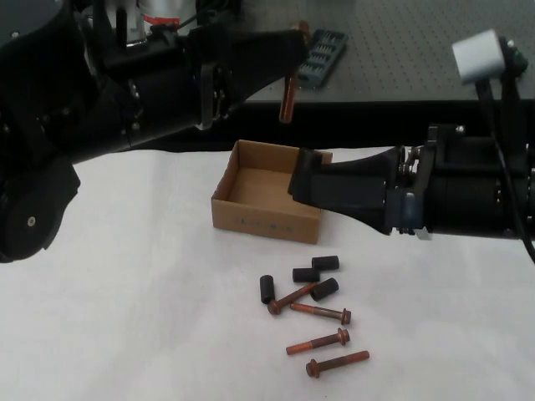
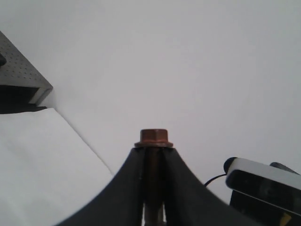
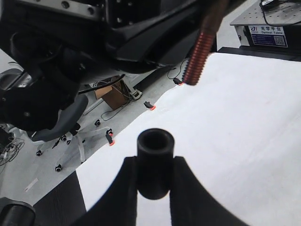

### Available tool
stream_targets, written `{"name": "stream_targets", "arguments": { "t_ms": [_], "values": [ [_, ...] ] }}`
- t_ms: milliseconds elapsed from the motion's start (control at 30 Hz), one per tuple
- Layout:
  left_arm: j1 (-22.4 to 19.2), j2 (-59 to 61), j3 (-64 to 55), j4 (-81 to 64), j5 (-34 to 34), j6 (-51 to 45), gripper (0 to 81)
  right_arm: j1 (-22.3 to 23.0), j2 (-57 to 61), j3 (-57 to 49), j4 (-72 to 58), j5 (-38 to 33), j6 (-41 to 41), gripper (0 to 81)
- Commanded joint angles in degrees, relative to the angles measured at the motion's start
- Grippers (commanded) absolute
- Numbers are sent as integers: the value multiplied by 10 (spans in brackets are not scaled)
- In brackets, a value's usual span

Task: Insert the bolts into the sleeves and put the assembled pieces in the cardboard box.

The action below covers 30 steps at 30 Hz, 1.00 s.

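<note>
My left gripper (image 1: pixel 291 52) is raised above the far side of the bench, shut on a copper-coloured bolt (image 1: pixel 288 88) that hangs threaded end down. Its hex head (image 2: pixel 154 136) sticks out past the fingers (image 2: pixel 127 188). My right gripper (image 3: pixel 155 183) is shut on a black sleeve (image 3: pixel 155 162), open bore facing up, and sits over the near right corner of the cardboard box (image 1: pixel 251 219). The bolt's threaded tip (image 3: pixel 197 56) hangs above and apart from the sleeve. Inside, the box looks bare.
On the white cloth in front of the box lie several loose black sleeves (image 1: pixel 306 274) and several bolts (image 1: pixel 322 313). A grey perforated bench top (image 1: pixel 401 42) with a small rack lies beyond the cloth. A white camera (image 1: pixel 483 57) stands at the right.
</note>
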Motion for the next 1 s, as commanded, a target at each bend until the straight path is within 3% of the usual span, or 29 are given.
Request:
{"name": "stream_targets", "arguments": {
  "t_ms": [0, 600, 967],
  "values": [
    [0, -1, -4, -21, 29, -18, 6, 2, 3, -2, -10, -9, 1, 19],
    [0, -1, -4, -21, 124, -61, 6, 2, 9, -5, -27, -56, 11, 19],
    [0, -1, -4, -21, 148, -61, 6, 2, 9, -10, -44, -80, 14, 19]
  ]
}}
